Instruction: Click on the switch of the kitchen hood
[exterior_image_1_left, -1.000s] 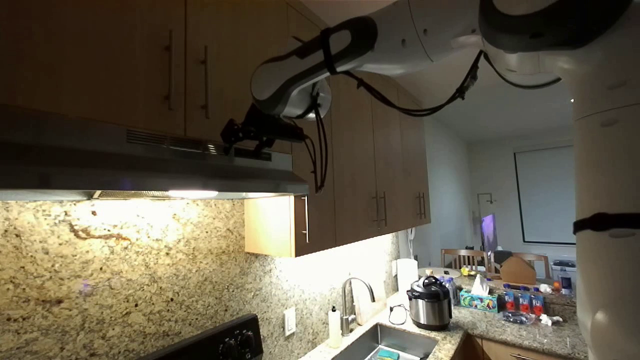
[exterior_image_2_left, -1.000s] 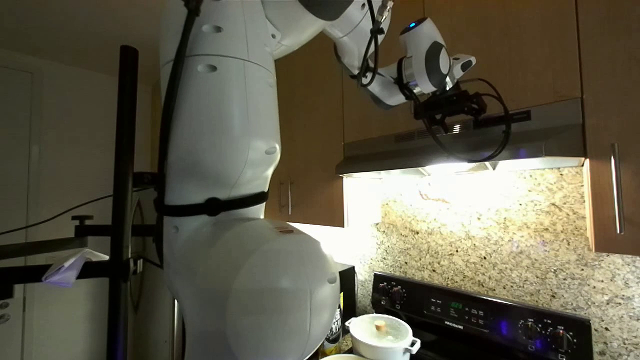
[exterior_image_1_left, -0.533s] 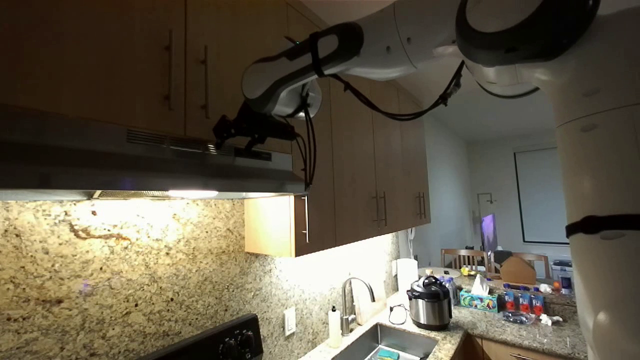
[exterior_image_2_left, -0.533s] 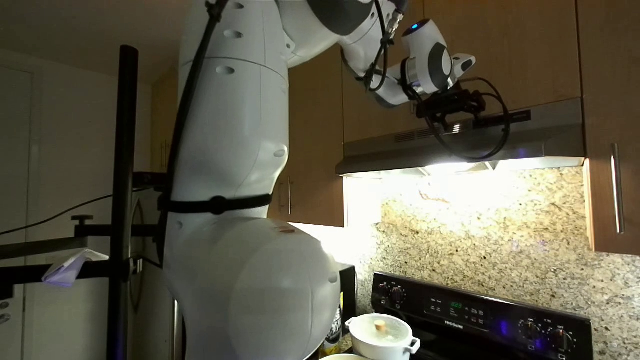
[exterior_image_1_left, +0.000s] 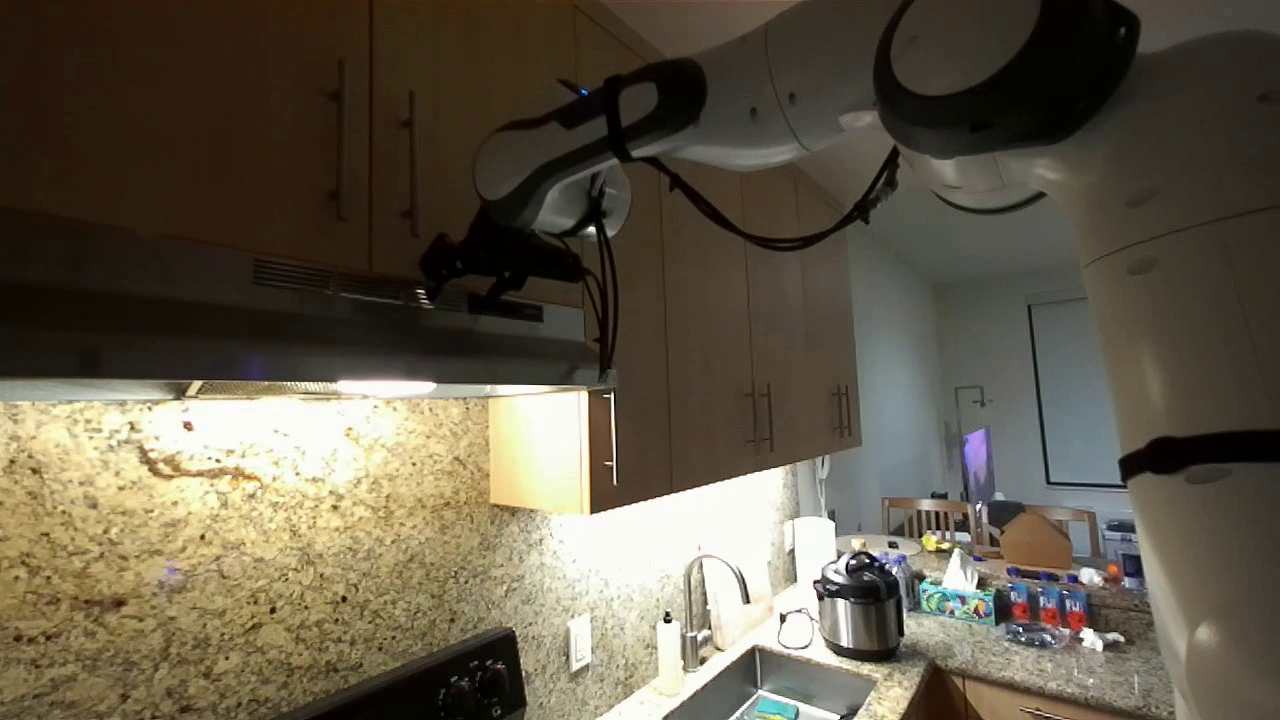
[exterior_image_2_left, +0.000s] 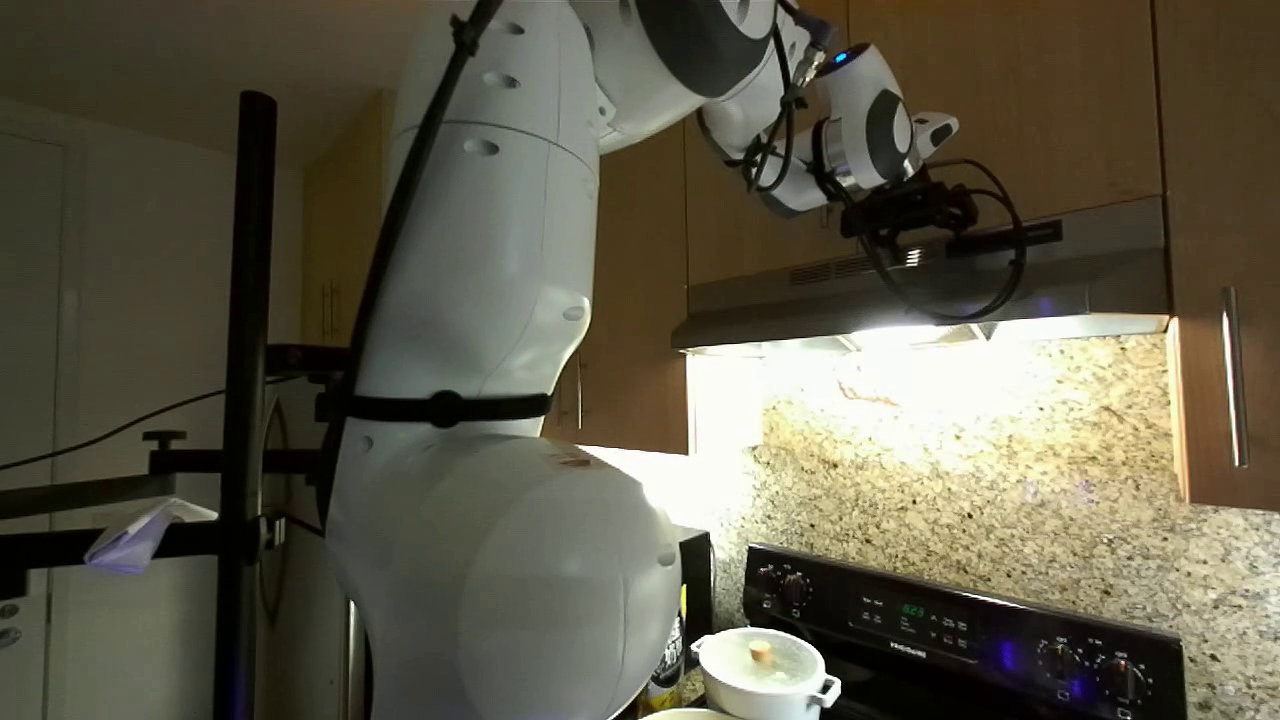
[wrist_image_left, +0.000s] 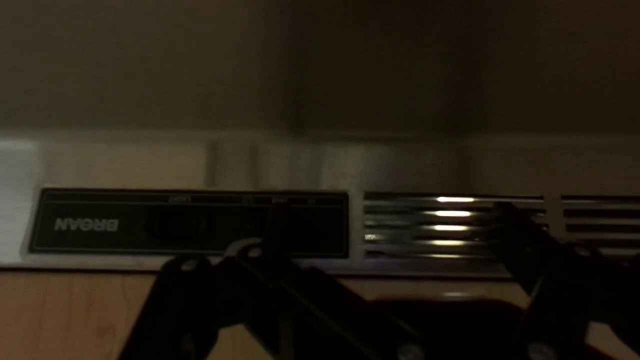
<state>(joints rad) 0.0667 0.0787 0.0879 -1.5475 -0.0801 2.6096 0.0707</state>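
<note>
Before the kitchen hood (exterior_image_1_left: 290, 335), the arm (exterior_image_2_left: 500, 260) arches over, its end effector (wrist_image_left: 390, 212) spread and angled down.

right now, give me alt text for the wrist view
The black pincer stands open before a dim kitchen hood, one finger overlapping the control panel with its upside-down BROAN lettering, the other a slotted vent. Whether either touches cannot be told.

In both exterior views the lamp (exterior_image_1_left: 386, 387) under the hood (exterior_image_1_left: 300, 335) glares white and floods the stone wall (exterior_image_1_left: 250, 540), while the cupboards (exterior_image_1_left: 180, 120) above look dim. The wrist view is dark and soft, with bright glints on the vent slats (wrist_image_left: 453, 213).
</note>
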